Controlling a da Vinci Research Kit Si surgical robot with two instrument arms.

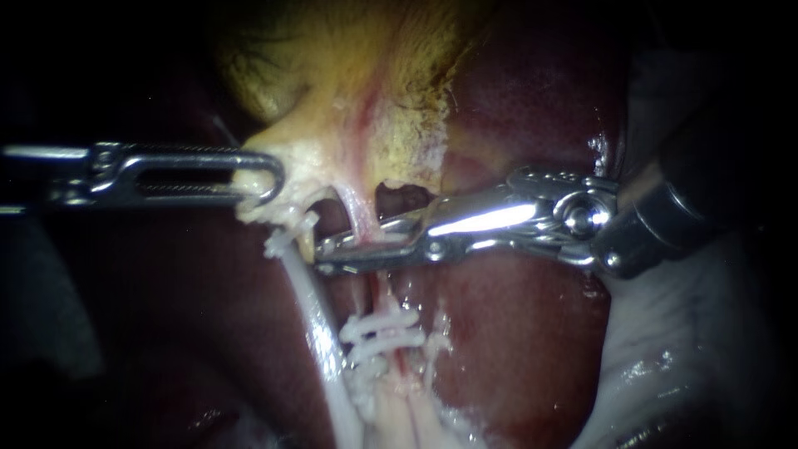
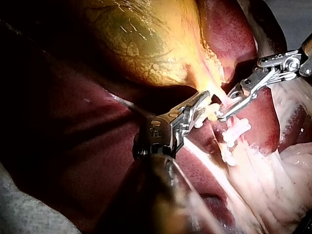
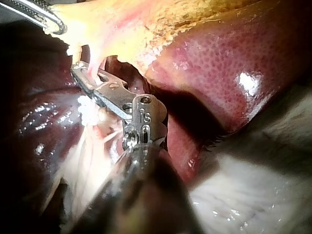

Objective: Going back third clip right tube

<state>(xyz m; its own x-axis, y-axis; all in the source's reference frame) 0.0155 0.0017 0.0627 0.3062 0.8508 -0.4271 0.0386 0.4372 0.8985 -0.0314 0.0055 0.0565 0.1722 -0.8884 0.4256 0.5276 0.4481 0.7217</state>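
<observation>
My right instrument point(image 1: 332, 254) comes in from the right, and its long jaws straddle the pink right tube point(image 1: 363, 218) just below the gallbladder point(image 1: 349, 75). A narrow gap shows between the jaws where the tube crosses. Lower on that tube sit two white clips point(image 1: 378, 333). The pale left tube point(image 1: 316, 308) carries a white clip point(image 1: 287, 233) near its top. My left instrument point(image 1: 268, 179) is shut on the pale lower edge of the gallbladder. The right wrist view shows the right jaws point(image 3: 80, 70) at the tube, and the left wrist view shows the left jaws point(image 2: 202, 102) on the pale edge.
Dark red liver point(image 1: 515, 349) lies under and around the tubes. Pale, wet, whitish tissue point(image 1: 690, 333) fills the lower right. A small opening point(image 1: 399, 199) shows between the tubes, just below the gallbladder.
</observation>
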